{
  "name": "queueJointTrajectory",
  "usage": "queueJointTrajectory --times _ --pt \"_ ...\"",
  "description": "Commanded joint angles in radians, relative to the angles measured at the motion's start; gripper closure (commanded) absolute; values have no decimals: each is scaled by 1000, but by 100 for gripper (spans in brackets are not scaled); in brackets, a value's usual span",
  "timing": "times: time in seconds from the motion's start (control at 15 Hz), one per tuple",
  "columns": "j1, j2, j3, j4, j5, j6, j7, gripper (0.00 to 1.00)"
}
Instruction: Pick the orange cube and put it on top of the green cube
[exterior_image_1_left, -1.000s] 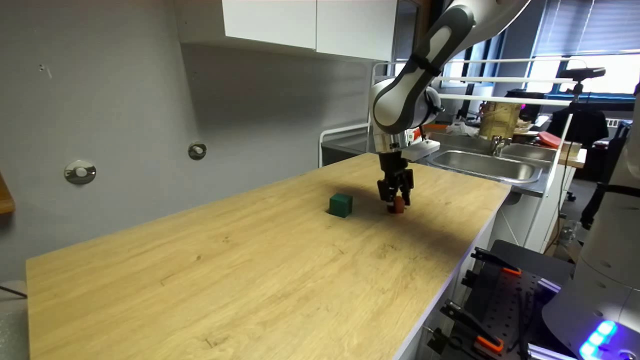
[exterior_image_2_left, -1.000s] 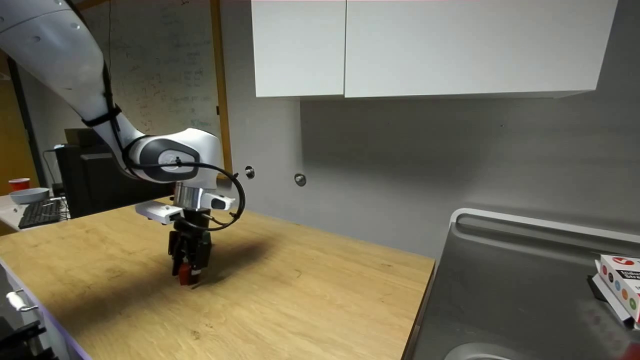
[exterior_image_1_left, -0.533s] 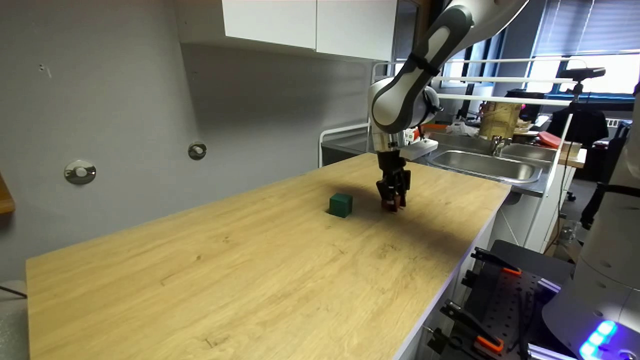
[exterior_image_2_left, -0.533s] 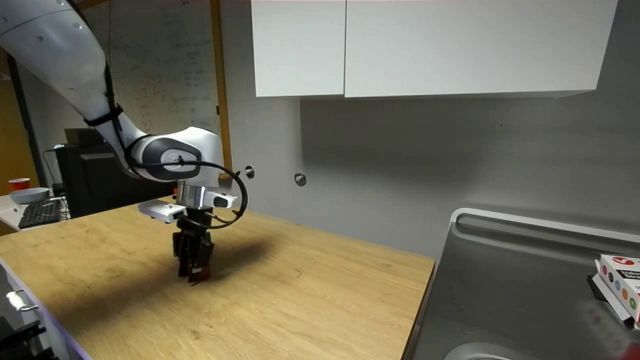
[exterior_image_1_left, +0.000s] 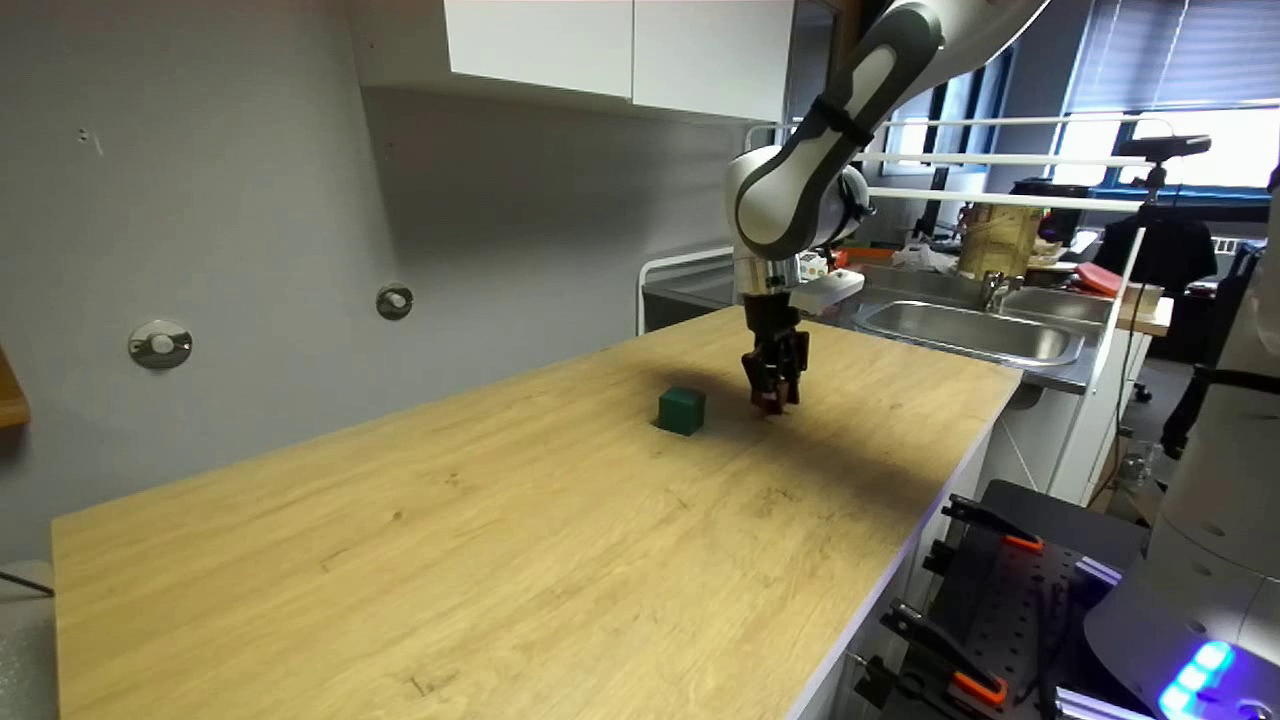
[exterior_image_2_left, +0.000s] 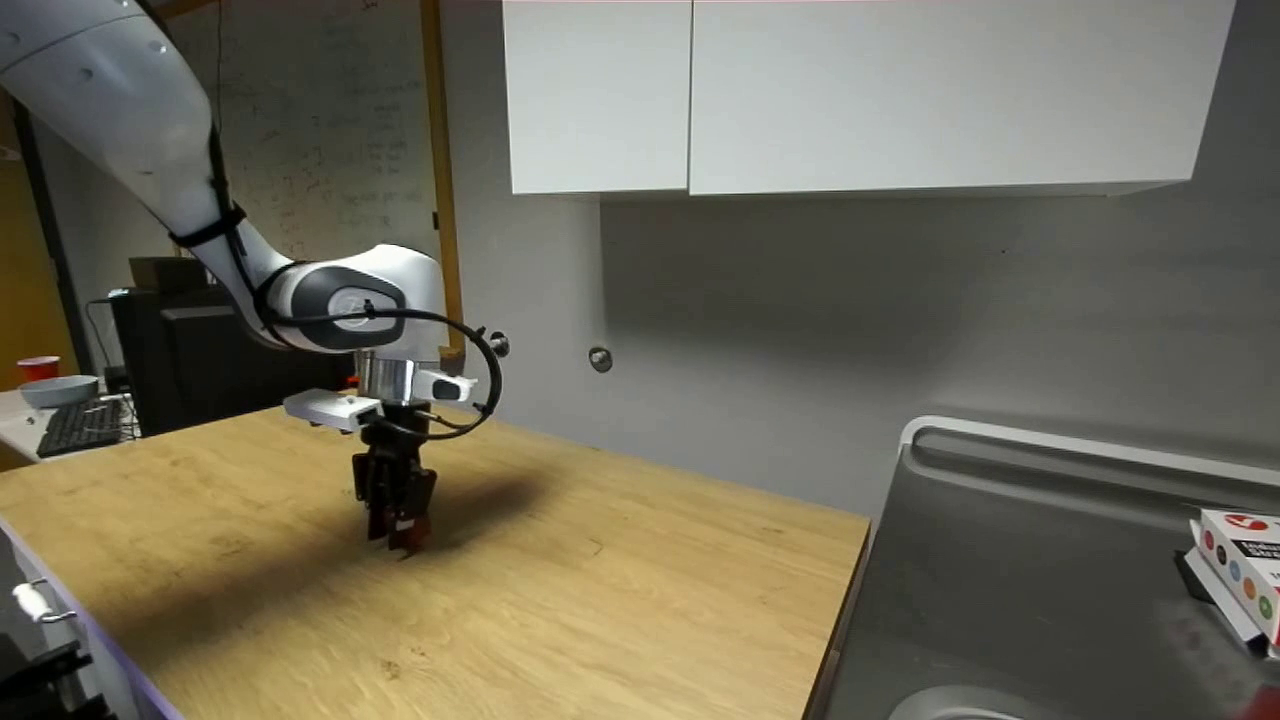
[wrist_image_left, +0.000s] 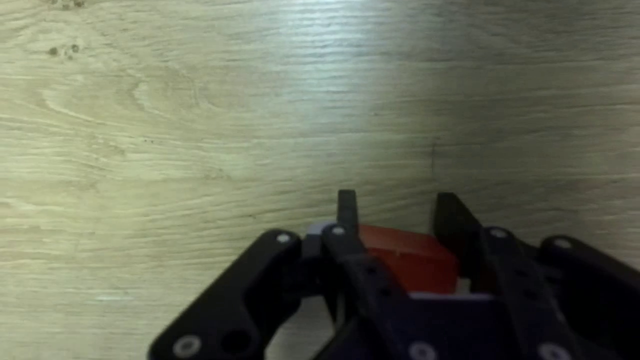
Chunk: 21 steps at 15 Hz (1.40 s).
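Pincer (wrist_image_left: 396, 215) pinched on the orange cube (wrist_image_left: 417, 260), I hang low over the bench (exterior_image_1_left: 450, 540), in from its front edge and well short of the corner nearest the sink (exterior_image_1_left: 970, 328). One finger lies to each side of it, and it sits askew between them, as far as my dim wrist view shows. Whether its underside clears the bench I cannot tell. The green cube (exterior_image_1_left: 682, 412) stands near by with nothing on top, farther from the sink end than I am and closer to the edge along the wall (exterior_image_1_left: 290, 250).

So I judge the grasp to be made and the lift to be the step in hand; the stack is not yet built. Next I should rise until the orange cube's bottom would pass over the green one's top, then travel toward the wall edge and away from the sink end. Once above my target I need to centre one over the other, lower gently until they touch, and only then ease my fingers apart. That askew hold could bring the cube down on an edge, so a slow setting down seems wise.
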Motion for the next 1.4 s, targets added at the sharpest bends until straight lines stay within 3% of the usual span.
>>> queueJointTrajectory --times 0.0,1.33 --pt "28 -19 14 31 -51 -22 53 79" --pt "167 -12 104 131 -187 -108 175 79"
